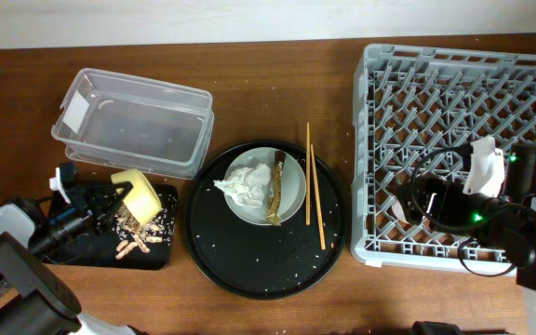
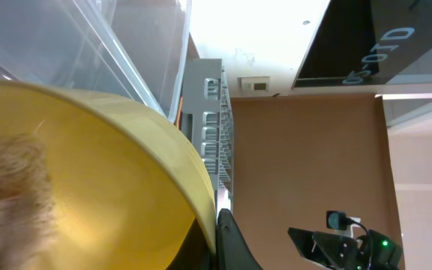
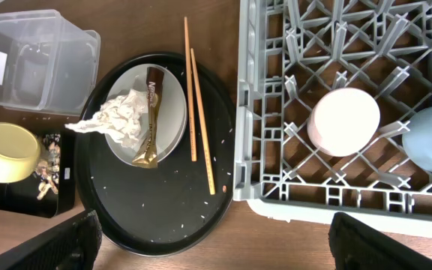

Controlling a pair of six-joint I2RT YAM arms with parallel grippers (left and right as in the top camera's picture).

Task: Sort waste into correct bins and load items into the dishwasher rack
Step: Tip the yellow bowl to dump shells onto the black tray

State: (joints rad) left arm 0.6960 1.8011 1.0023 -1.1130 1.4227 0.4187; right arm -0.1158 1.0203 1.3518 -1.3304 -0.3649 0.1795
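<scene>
Yellow bowl (image 2: 88, 180) tipped above black tray (image 1: 154, 261)

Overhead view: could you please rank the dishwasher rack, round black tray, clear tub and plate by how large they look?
1. dishwasher rack
2. round black tray
3. clear plastic tub, similar in length to the tray's width but clearly narrower
4. pale grey-green plate
</scene>
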